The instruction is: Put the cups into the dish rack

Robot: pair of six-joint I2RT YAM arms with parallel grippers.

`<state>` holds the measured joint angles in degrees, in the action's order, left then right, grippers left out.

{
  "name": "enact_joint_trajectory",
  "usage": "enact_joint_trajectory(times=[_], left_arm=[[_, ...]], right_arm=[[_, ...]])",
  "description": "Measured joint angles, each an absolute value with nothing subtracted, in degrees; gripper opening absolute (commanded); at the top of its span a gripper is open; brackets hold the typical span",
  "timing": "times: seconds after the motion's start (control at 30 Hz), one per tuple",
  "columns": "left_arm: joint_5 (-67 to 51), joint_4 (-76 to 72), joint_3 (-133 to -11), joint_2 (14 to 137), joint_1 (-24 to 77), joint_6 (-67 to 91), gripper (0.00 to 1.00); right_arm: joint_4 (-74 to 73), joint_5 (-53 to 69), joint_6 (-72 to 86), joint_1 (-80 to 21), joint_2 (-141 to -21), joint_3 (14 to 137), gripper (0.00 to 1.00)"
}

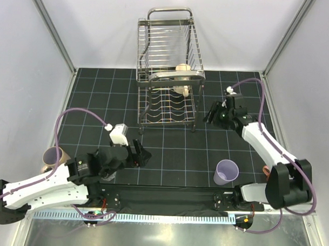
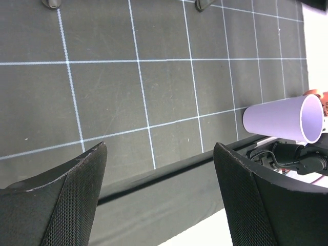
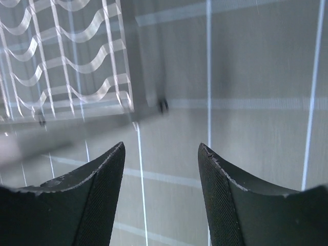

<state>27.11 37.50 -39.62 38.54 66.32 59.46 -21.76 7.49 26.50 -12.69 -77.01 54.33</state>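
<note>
Left wrist view puts my left pincer (image 2: pixel 159 149) first: spread wide, with nothing between its black mesh-faced fingers but the dark gridded tabletop (image 2: pixel 154 87). At the right edge of that frame is the lavender plastic tumbler (image 2: pixel 282 119), well apart from the fingers. My right pincer (image 3: pixel 161 148) is only partly open and empty. It hangs near a lower corner of the tall steel-wire dish rack (image 3: pixel 66 61), which fills the upper left of its blurred frame.

From above, I judge the job barely begun. One pinkish-beige mug (image 1: pixel 182 74) lies in the rack's lower tier at top centre. The tumbler sits mouth-up on the tabletop at lower right, and a tan mug (image 1: pixel 51 159) waits at the left edge beside my left arm. A clear glass I cannot pick out with any certainty. So at least two cups are left to load.

My left arm lies low, stretched from the lower left towards the frame's centre. My right arm rises from the lower right and bends up towards the rack's right side.
</note>
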Motion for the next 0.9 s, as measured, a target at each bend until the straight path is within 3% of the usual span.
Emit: enact_joint_trajectory(times=[0.17, 0.37, 0.77, 0.83, 0.9], left_arm=[[25.0, 42.9, -45.5, 42.9, 65.8, 59.8, 0.80], [21.2, 49.4, -46.3, 46.9, 65.6, 62.8, 0.81], [24.5, 64.0, -48.2, 39.4, 65.6, 73.0, 0.82], [25.6, 65.2, -48.8, 39.0, 65.6, 73.5, 0.81], [27.0, 66.0, -49.5, 39.4, 65.6, 73.7, 0.74]], right_arm=[[-28.6, 6.7, 27.4, -15.1, -70.1, 50.5, 0.61], [-35.5, 4.2, 27.5, -25.2, -66.8, 51.1, 0.62], [-41.1, 2.2, 29.0, -35.3, -62.0, 46.1, 0.63], [-40.8, 2.1, 29.1, -35.8, -59.9, 45.0, 0.63], [-39.7, 2.8, 29.1, -36.0, -56.6, 43.4, 0.63]])
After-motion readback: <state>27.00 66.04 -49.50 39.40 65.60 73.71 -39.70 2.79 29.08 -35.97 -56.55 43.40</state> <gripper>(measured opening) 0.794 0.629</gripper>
